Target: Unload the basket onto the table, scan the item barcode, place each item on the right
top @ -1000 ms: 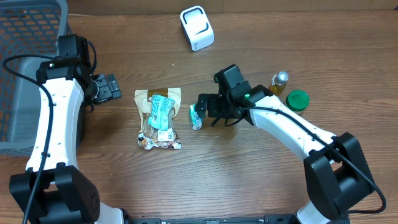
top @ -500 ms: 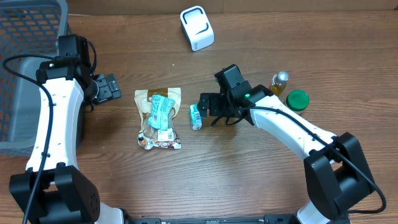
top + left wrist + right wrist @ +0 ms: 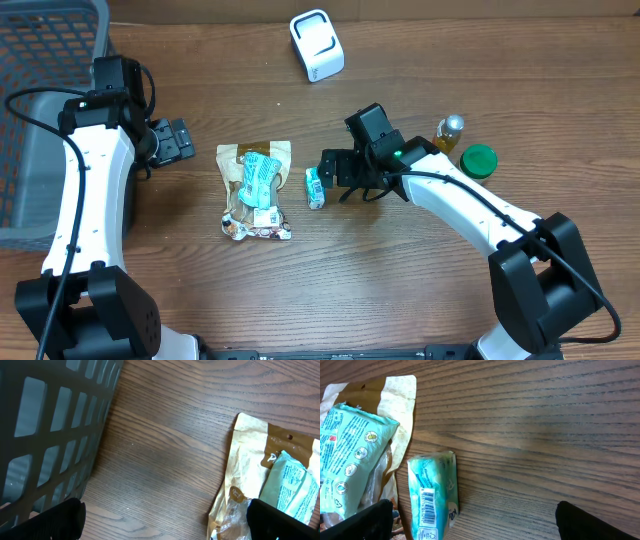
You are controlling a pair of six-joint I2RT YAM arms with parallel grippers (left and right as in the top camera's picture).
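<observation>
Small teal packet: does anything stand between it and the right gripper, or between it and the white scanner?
Nothing visible does. The small teal packet lies uncovered beside the right gripper, whose jaws stand open. Only bare table shows toward the white scanner; the snack bag lies off to the side.

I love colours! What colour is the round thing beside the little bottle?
The round thing is bright green, seen best in the overhead view.
</observation>
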